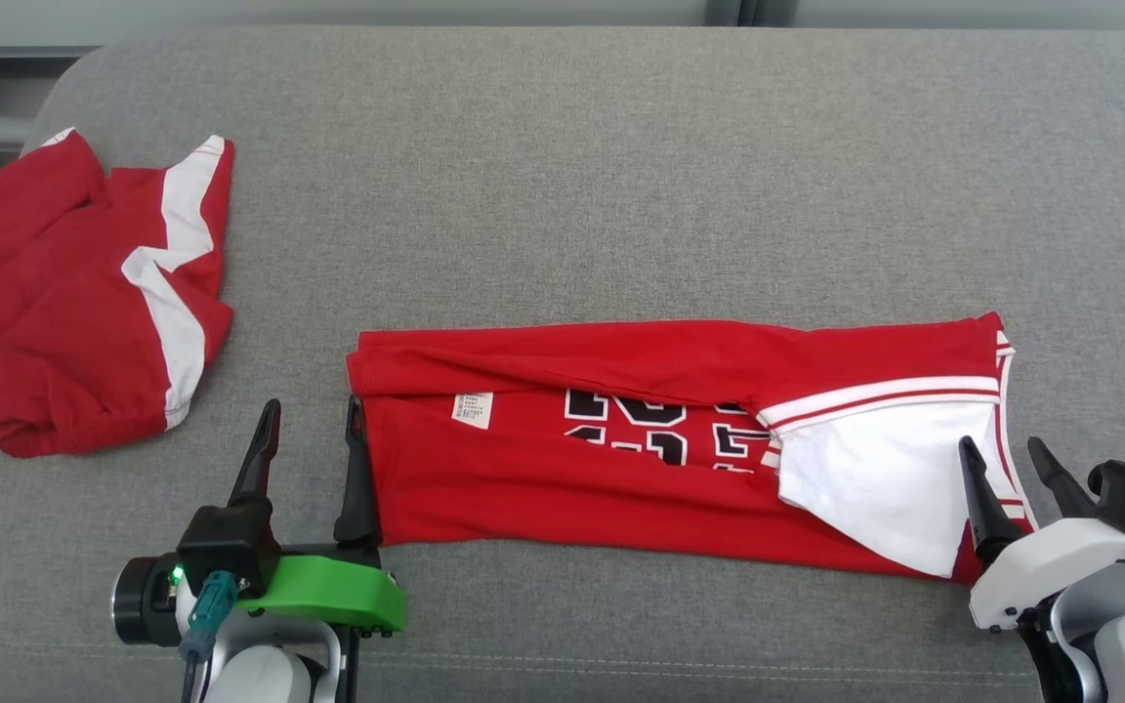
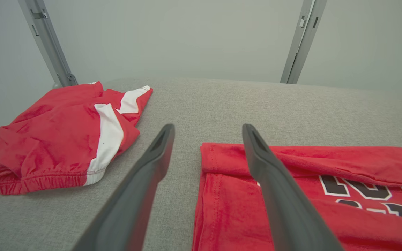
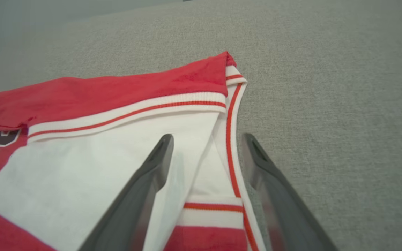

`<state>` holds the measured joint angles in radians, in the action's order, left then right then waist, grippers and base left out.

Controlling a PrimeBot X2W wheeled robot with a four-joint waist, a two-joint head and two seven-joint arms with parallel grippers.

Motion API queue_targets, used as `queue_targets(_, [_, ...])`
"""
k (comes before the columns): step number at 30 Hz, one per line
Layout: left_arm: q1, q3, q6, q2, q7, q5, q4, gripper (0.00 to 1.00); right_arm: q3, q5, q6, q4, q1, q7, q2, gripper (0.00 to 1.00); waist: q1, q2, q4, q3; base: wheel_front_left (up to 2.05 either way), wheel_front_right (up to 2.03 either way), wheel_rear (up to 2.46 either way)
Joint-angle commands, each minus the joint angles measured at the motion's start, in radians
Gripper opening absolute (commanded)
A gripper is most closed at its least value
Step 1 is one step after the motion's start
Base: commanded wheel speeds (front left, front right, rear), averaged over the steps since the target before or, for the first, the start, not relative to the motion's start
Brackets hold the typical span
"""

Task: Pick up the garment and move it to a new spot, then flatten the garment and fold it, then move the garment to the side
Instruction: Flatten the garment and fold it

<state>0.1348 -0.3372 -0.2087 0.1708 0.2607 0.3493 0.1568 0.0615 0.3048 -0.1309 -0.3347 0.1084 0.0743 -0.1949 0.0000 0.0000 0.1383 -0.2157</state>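
**Head view.** The garment (image 1: 621,459), a red jersey folded into a long band, lies flat on the grey cushion (image 1: 572,176) and spans the gap between the two grippers. The left gripper (image 1: 313,402) stands with its fingers spread and holds nothing. Its inner finger meets the band's left edge, and its outer finger lies over bare cushion. A white label (image 1: 473,409) sits just ahead of that inner finger, to its right. The right gripper (image 1: 999,441) is likewise spread and empty, straddling the band's right end. Its inner finger lies over the white panel (image 1: 875,478), its outer finger past the edge. Crumpled red shorts (image 1: 64,312) lie ahead and to the left of the left gripper, well apart from the garment.

**Left wrist view.** The fingers are wide apart. The right one crosses the garment's folded end and the left one crosses bare cushion. The shorts lie ahead on the left. Two metal posts (image 2: 302,42) rise far ahead.

**Right wrist view.** The fingers are parted. The left one hangs over the white panel, the striped trim (image 3: 234,139) runs up between the two, and the right one lies over the cushion. Contact with the cloth cannot be judged.
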Motion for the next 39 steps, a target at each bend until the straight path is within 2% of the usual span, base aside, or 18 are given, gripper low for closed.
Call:
queue_targets(1, [0.014, 0.0, 0.007, -0.004, 0.003, -0.011, 0.003, 1.0, -0.004, 0.009, 0.0, -0.015, 0.015, 0.01, -0.01, 1.0, 0.0, 0.0, 0.008, -0.015, 0.0, 0.0, 0.0])
queue_targets(11, [0.041, 0.016, 0.033, -0.029, 0.003, -0.028, 0.02, 1.0, -0.069, 0.064, 0.001, -0.219, 0.085, 0.029, -0.037, 1.0, 0.0, 0.0, 0.023, -0.048, 0.0, 0.0, 0.0])
queue_targets(13, [0.04, 0.021, 0.035, -0.033, 0.003, -0.032, 0.021, 1.0, -0.104, 0.092, 0.0, -0.239, 0.087, 0.016, -0.038, 0.04, 0.0, 0.0, 0.022, -0.05, 0.0, 0.0, 0.0])
queue_targets(14, [0.04, 0.024, 0.037, -0.034, 0.003, -0.034, 0.022, 1.0, -0.123, 0.106, 0.0, -0.244, 0.087, 0.009, -0.038, 0.0, 0.0, 0.0, 0.022, -0.05, 0.0, 0.0, 0.0])
queue_targets(20, [0.038, 0.042, 0.046, -0.043, 0.003, -0.044, 0.021, 1.0, -0.156, 0.189, 0.002, -0.257, 0.081, 0.032, -0.072, 0.0, 0.0, 0.0, 0.008, -0.05, 0.0, 0.0, 0.0])
queue_targets(25, [0.037, 0.055, 0.056, -0.049, 0.003, -0.05, 0.019, 1.0, -0.106, 0.225, 0.008, -0.262, 0.09, 0.07, -0.127, 0.0, 0.0, 0.0, -0.009, -0.054, 0.0, 0.0, 0.0])
queue_targets(31, [0.043, 0.065, 0.066, -0.057, 0.003, -0.061, 0.018, 1.0, -0.011, 0.227, 0.006, -0.269, 0.088, 0.113, -0.199, 0.0, 0.0, 0.0, -0.025, -0.061, 0.0, 0.0, 0.0])
queue_targets(36, [0.041, 0.073, 0.068, -0.06, 0.003, -0.067, 0.016, 1.0, 0.033, 0.214, 0.002, -0.273, 0.09, 0.124, -0.23, 0.0, 0.0, 0.0, -0.041, -0.063, 0.0, 0.0, 0.0])
queue_targets(39, [0.04, 0.079, 0.075, -0.06, 0.003, -0.072, 0.019, 1.0, 0.019, 0.204, 0.001, -0.246, 0.106, 0.119, -0.228, 0.0, 0.0, 0.0, -0.056, -0.062, 0.0, 0.0, 0.0])
